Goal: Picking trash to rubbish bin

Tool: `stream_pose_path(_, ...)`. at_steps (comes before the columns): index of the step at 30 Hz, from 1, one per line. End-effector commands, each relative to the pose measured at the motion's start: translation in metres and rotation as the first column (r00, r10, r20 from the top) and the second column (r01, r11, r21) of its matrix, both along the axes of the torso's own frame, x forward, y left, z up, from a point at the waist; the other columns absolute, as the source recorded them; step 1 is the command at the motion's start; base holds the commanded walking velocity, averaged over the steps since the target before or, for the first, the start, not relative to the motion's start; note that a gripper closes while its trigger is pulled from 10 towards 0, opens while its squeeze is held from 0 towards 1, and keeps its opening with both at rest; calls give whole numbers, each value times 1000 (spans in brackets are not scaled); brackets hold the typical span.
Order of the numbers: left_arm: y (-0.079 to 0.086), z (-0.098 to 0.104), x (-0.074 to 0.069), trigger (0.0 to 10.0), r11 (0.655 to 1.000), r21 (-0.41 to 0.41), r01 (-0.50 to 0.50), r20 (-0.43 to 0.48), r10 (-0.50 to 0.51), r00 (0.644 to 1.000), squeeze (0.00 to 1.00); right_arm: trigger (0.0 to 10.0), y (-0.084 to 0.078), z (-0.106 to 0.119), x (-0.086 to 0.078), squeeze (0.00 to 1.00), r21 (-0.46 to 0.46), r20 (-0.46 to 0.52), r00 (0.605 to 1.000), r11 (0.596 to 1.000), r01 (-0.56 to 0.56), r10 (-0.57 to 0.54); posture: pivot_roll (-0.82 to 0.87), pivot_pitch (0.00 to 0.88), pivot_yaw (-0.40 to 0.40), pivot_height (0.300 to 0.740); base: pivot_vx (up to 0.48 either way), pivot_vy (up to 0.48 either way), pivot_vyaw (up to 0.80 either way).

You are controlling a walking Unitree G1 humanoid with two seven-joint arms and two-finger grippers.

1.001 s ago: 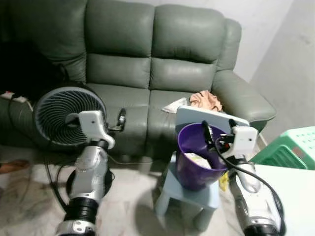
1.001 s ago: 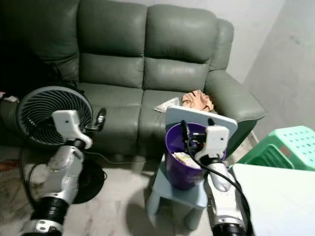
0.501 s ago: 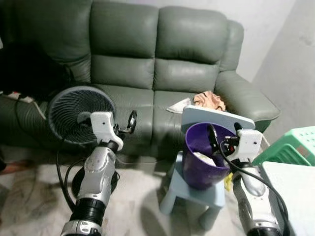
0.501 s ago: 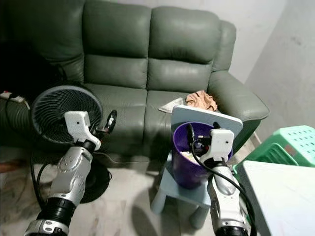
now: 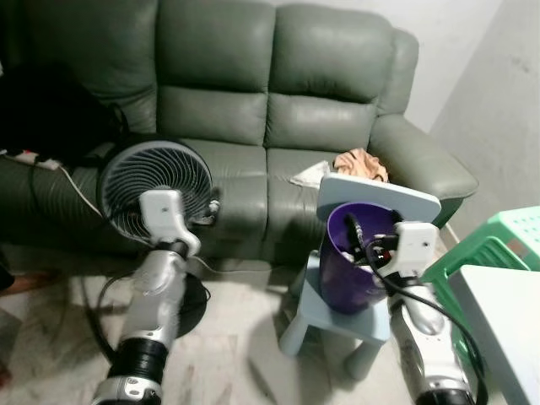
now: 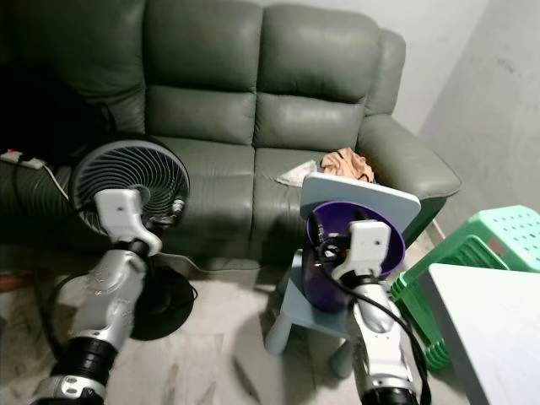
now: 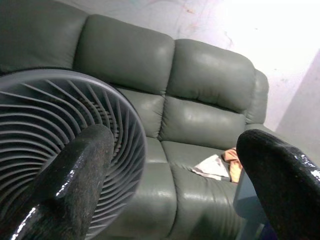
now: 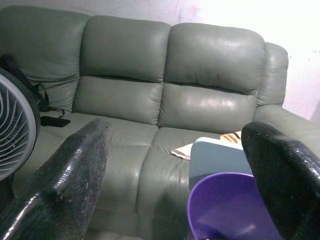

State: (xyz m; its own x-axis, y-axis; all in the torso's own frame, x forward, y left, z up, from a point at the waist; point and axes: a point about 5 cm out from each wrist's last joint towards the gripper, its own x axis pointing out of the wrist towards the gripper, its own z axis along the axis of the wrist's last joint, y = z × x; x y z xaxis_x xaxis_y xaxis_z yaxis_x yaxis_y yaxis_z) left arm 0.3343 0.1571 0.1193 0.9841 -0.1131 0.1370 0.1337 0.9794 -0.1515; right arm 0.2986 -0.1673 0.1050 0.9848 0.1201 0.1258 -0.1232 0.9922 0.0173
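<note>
Here, the purple rubbish bin (image 5: 359,261) is kept on a small blue stool (image 5: 337,319) before the sofa (image 5: 278,110), within reach, with the empty right gripper (image 5: 364,238) held spread above its rim, while the left gripper (image 7: 175,190) is spread too, empty, beside the fan (image 5: 152,190).

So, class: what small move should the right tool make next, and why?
Probably draw the right tool back from the purple bin. Its fingers are open and hold nothing, and they sit at the bin's rim, so any drop looks done. Paper on the sofa may be next.
</note>
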Motion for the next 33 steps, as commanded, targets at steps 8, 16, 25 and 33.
stream_pose_path(8,-13,4,3,10000,999,4,35,9,-35,999,0,10000,-9,1,0,0,-14,-16,999,999,34,-34,-15,0,-89,740,0,0,-716)
stream_pose_path(16,-13,4,3,10000,1000,6,29,5,-29,1000,0,10000,-10,1,2,0,-14,-25,999,999,48,-49,-15,0,-86,740,0,0,-707)
stream_pose_path(25,-17,7,1,10000,997,55,57,33,-59,998,0,10000,-9,1,3,0,-14,-29,998,999,52,-52,-15,0,-82,740,0,0,-674)
stream_pose_path(33,-18,6,1,10000,998,30,57,22,-57,998,0,10000,-8,1,2,0,-16,-33,998,998,54,-54,-18,0,-78,740,0,-95,-664)
